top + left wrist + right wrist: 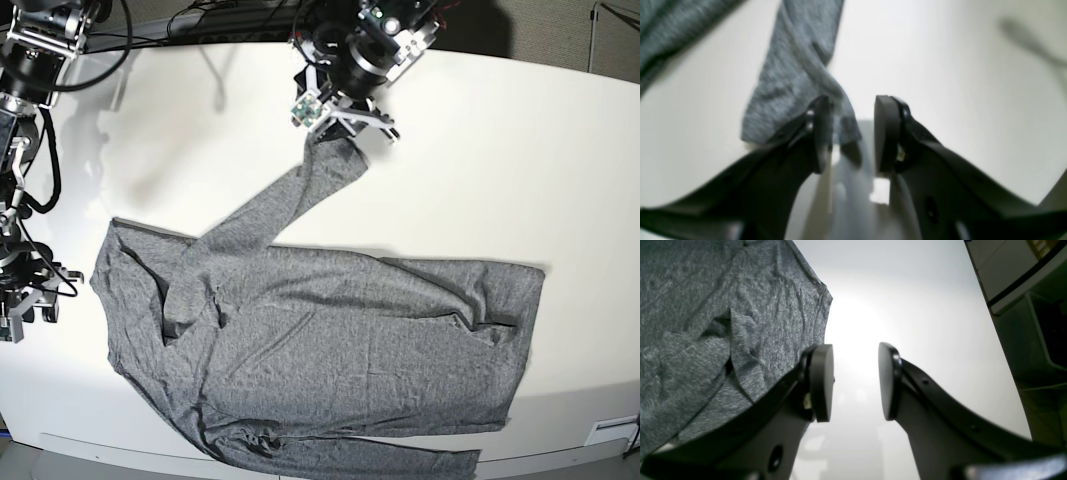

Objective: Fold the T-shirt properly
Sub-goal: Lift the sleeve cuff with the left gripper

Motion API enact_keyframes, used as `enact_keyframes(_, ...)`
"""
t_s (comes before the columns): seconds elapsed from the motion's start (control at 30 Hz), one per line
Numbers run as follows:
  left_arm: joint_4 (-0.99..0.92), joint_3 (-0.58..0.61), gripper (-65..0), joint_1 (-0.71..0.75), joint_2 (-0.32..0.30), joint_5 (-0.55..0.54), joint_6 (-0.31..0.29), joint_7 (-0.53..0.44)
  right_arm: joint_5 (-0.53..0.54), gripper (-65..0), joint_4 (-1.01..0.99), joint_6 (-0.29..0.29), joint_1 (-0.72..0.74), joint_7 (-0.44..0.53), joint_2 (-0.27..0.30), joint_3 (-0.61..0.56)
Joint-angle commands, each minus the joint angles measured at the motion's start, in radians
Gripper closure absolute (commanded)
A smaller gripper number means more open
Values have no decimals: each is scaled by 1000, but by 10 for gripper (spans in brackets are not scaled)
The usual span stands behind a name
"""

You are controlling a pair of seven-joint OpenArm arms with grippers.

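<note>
A large heather-grey, long-sleeved knit T-shirt (330,340) lies spread over the glossy white table (520,150), its body stretched across the near half with wrinkles around the middle and a bunched edge along the front. One sleeve runs diagonally away from the body toward the far side of the table, and its cuff end sits right under the left gripper (853,133), which hangs at the top centre of the base view. In the left wrist view the black jaws stand moderately apart, with the sleeve's end draped against the inner side of one black finger (820,133) and reaching into the gap; the other pad is clear of the cloth, so the sleeve is not pinched. That view is blurred. The right gripper (855,381) sits at the table's edge beside the shirt's side, its round black pads parted to a medium gap with only bare white table between them; the grey fabric lies just beside one finger (821,383).
</note>
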Motion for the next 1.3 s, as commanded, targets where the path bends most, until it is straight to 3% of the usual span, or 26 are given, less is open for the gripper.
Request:
enact_keyframes(0.0,0,8,-215,2,11,20,6,-31,5,-225,19,1,22,29,22,6)
enact_keyframes(0.33,-16,8,-215,-8,11,23,6,-55,5,-225,19,1,22,30,22,6)
enact_keyframes(0.47,-16,8,-215,-11,11,106,6,-55,5,-225,19,1,22,30,22,6)
enact_keyframes(0.83,-16,8,0,-9,11,124,6,-56,5,-225,19,1,22,30,22,6)
enact_keyframes(1.27,-14,8,0,-11,11,124,6,-55,5,-225,19,1,22,29,21,6)
